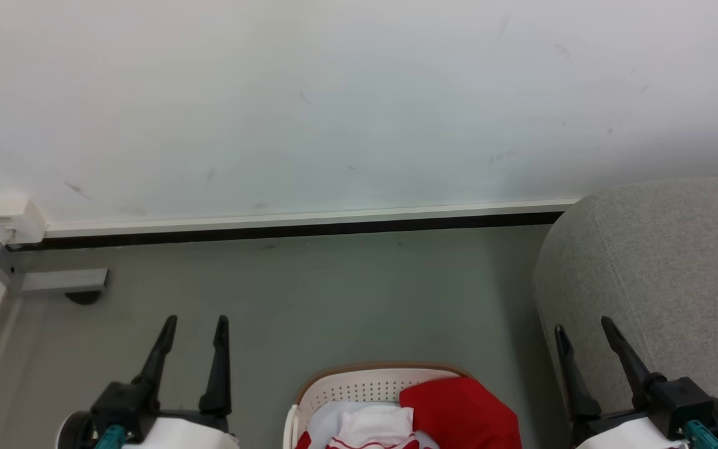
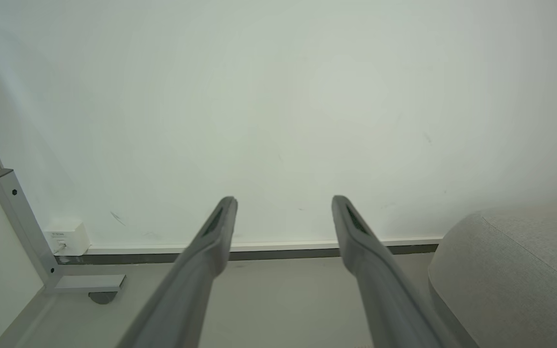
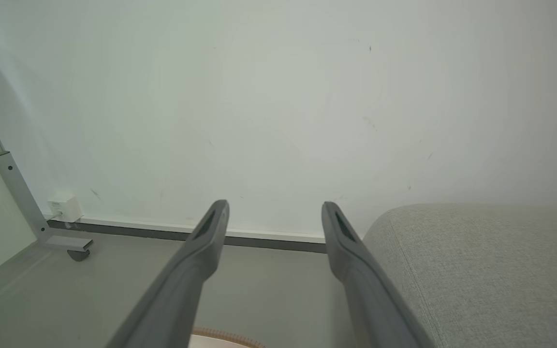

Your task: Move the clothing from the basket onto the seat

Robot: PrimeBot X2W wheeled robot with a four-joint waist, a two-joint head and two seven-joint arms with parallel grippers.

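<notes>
Soft bright red fabric clothing (image 1: 459, 411) in small white holed plastic basket (image 1: 359, 386) at 6 o'clock | large grey upholstered seat (image 1: 664, 268) at 3 o'clock | left gripper (image 1: 197, 319), right gripper (image 1: 582, 324) spread, empty | limp, light (will drape); pinch raised red fold

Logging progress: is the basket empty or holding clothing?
Not empty: red clothing lies inside the basket beside a white cloth. Its lower part is cut off, so how full cannot tell.

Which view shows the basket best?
Head view: the basket sits bottom centre, its tan rim, holed side and the clothing inside visible. Right wrist view catches a sliver of rim. Left wrist view looks at wall, floor and seat.
</notes>
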